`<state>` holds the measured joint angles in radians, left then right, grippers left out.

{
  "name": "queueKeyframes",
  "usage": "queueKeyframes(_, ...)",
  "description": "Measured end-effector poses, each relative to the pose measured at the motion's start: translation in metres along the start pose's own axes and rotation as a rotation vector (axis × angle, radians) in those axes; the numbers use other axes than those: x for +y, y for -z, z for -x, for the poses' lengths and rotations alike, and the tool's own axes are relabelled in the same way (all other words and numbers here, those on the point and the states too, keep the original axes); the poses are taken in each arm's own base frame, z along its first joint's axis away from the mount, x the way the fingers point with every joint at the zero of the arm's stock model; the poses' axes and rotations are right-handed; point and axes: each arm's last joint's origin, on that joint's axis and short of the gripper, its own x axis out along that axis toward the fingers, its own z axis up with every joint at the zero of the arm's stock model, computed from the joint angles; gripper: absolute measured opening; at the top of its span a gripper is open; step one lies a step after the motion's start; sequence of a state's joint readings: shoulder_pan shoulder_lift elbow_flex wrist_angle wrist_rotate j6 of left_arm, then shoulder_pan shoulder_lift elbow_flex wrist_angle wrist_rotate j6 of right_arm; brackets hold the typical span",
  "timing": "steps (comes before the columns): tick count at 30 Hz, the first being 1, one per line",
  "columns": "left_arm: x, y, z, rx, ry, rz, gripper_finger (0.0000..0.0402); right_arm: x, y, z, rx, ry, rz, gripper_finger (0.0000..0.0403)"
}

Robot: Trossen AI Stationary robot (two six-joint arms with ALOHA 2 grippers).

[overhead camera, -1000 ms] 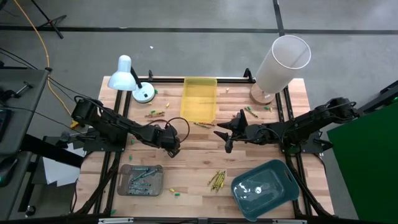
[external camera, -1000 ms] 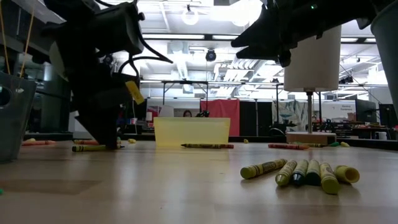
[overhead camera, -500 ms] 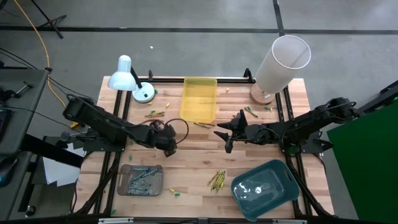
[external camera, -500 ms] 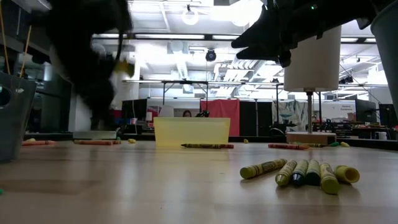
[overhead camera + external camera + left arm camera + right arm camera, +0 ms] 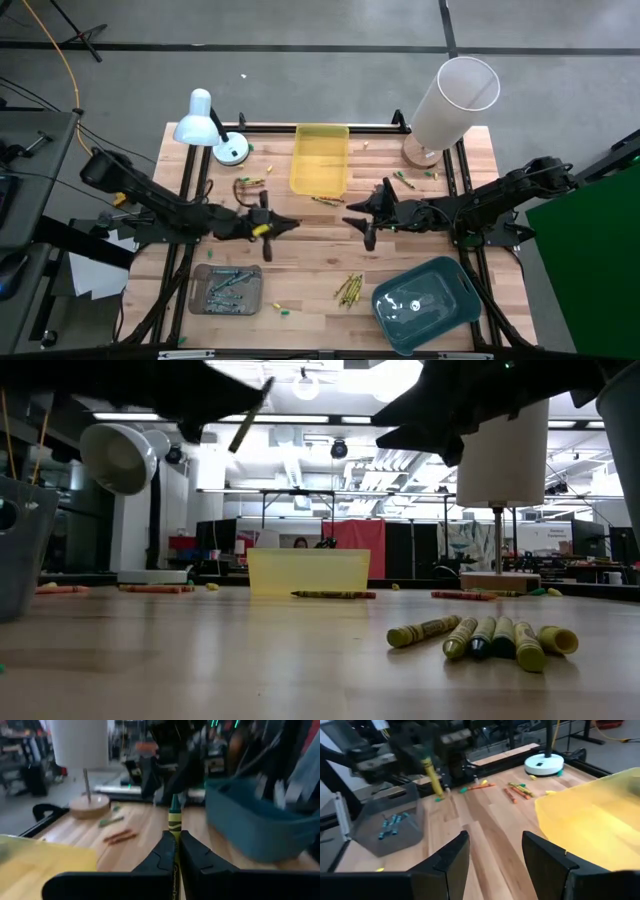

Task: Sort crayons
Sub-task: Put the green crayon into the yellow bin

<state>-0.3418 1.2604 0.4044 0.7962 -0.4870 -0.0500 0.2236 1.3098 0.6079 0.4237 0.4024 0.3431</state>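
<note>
My left gripper (image 5: pixel 283 225) hangs above the table's middle, left of centre, pointing level toward the right edge and shut on a yellow-olive crayon (image 5: pixel 174 817) with a green tip. My right gripper (image 5: pixel 352 218) faces it from the right, open and holding nothing (image 5: pixel 492 855). Several yellow-olive crayons (image 5: pixel 348 288) lie side by side on the near table. Red-orange crayons (image 5: pixel 250 183) lie left of the yellow tray (image 5: pixel 320 160), and green ones (image 5: pixel 405 182) lie right of it. Blue crayons lie in the grey tray (image 5: pixel 228 288). My left gripper pinches the crayon's lower shaft (image 5: pixel 174 836) between its two fingers. The crayon lies across the fingers and sticks out beyond them, green tip (image 5: pixel 174 800) uppermost. It is lifted clear of the table and, in the low view, tilts up toward the right (image 5: pixel 250 415).
A teal tray (image 5: pixel 425 300) stands at the near right. At the far edge stand a white desk lamp (image 5: pixel 205 125) on the left and a tall white cylinder lamp (image 5: pixel 455 100) on the right. Two crayons lie just in front of the yellow tray.
My left gripper has risen from the table with a yellow-olive crayon that lay there. It has tipped from pointing down to pointing level toward the table's right edge. The crayon is now clear of the wood.
</note>
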Motion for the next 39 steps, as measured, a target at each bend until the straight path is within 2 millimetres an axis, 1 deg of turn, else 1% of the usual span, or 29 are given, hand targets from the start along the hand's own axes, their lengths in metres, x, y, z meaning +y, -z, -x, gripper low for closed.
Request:
queueKeyframes(2, 0.008, 0.009, 0.006, -0.062, 0.024, 0.032, 0.0000, 0.001, 0.000, 0.000, 0.003, -0.016, 0.000, 0.0176)
queueKeyframes(5, 0.018, 0.012, 0.014, -0.149, 0.045, 0.072, 0.0000, 0.002, 0.000, 0.001, -0.001, -0.022, 0.004, 0.0176)
queueKeyframes(7, 0.022, 0.016, 0.016, -0.145, 0.045, 0.081, 0.0000, 0.002, -0.001, 0.001, -0.007, -0.024, 0.004, 0.0176)
queueKeyframes(25, 0.024, 0.016, 0.016, -0.148, 0.052, 0.110, 0.0000, 0.001, -0.001, 0.000, -0.005, -0.017, 0.007, 0.0176)
queueKeyframes(32, 0.024, 0.016, 0.016, -0.148, 0.047, 0.094, 0.0000, 0.001, -0.001, 0.000, -0.004, -0.019, 0.007, 0.0176)
queueKeyframes(35, 0.027, 0.016, 0.015, -0.149, 0.040, 0.092, 0.0000, 0.001, -0.001, 0.000, -0.004, -0.019, 0.007, 0.0176)
queueKeyframes(39, 0.039, 0.015, 0.009, -0.146, 0.025, 0.090, 0.0000, 0.000, -0.001, 0.000, -0.004, -0.018, 0.003, 0.0176)
